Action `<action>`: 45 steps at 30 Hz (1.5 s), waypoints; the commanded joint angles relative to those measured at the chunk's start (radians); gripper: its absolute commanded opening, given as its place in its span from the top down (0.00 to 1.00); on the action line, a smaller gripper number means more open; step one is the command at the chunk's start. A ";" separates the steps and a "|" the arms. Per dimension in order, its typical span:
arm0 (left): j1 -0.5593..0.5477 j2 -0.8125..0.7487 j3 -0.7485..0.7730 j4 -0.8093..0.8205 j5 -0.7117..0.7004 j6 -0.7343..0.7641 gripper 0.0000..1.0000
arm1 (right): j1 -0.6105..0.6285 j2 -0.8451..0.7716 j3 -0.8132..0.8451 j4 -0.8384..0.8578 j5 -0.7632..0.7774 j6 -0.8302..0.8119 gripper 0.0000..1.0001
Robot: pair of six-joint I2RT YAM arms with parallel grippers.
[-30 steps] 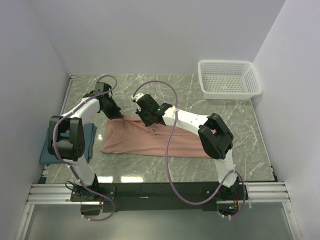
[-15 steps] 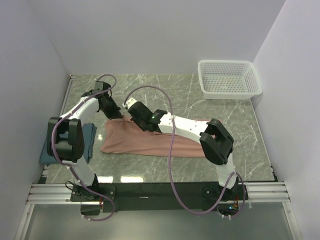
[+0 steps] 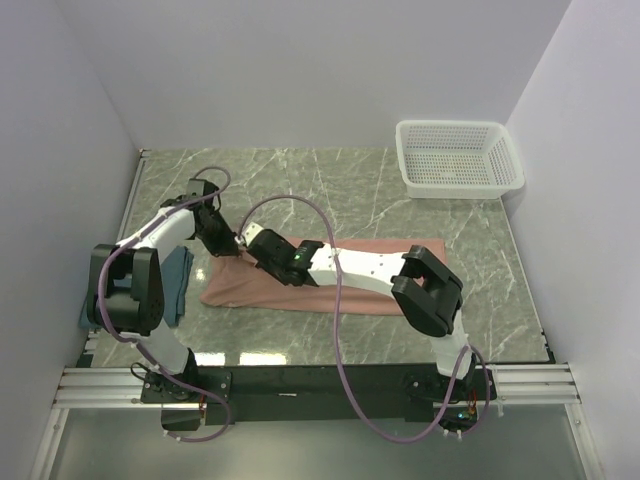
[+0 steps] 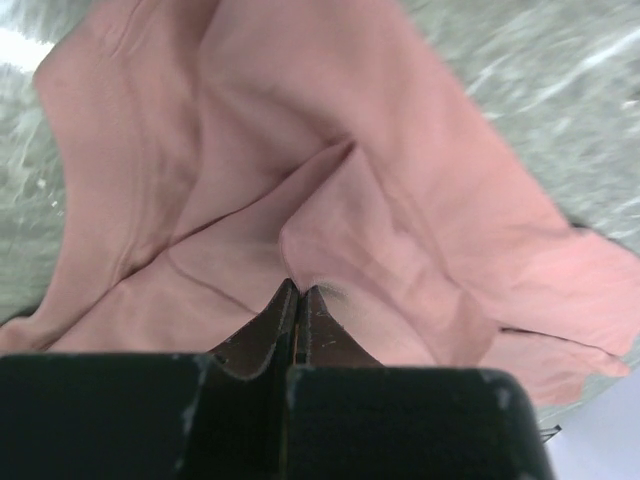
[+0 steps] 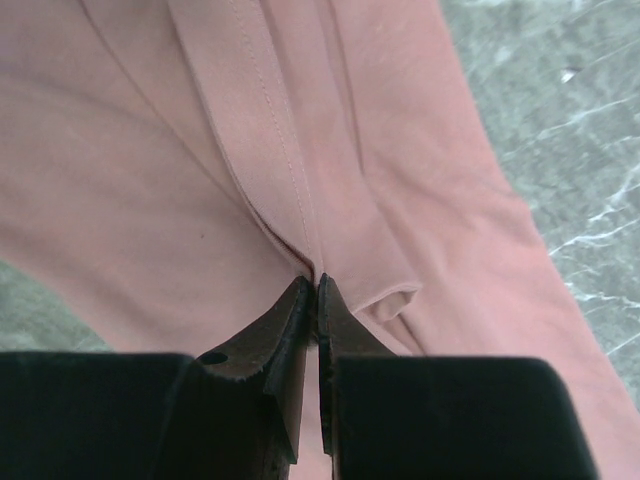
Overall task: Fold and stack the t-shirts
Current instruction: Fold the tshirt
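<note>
The salmon-pink t-shirt (image 3: 330, 280) lies as a long folded strip across the middle of the table. My left gripper (image 3: 228, 247) is shut on a pinch of its cloth (image 4: 300, 285) at the strip's far left corner. My right gripper (image 3: 262, 254) is shut on a hemmed fold (image 5: 316, 276) just to the right of that. The two grippers sit close together over the shirt's left end. A dark teal-blue t-shirt (image 3: 172, 285) lies folded at the table's left edge, partly hidden by the left arm.
A white mesh basket (image 3: 458, 158) stands at the back right corner. White walls close in the table on three sides. The right arm stretches low across the pink shirt.
Both grippers have moved slightly toward the near side, dragging the pink cloth with them. The shirt is still a long folded strip.
</note>
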State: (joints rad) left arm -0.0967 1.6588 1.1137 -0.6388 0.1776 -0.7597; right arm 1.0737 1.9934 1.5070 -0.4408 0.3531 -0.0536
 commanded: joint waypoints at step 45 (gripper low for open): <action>-0.051 -0.074 -0.239 0.156 -0.210 -0.121 0.66 | -0.441 0.019 -0.303 0.505 -1.028 0.592 0.64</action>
State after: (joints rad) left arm -0.1627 1.5585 0.8955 -0.5339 0.0227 -0.8368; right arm 0.6785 1.9846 1.2533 -0.0090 -0.5903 0.4988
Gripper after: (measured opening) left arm 0.345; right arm 0.362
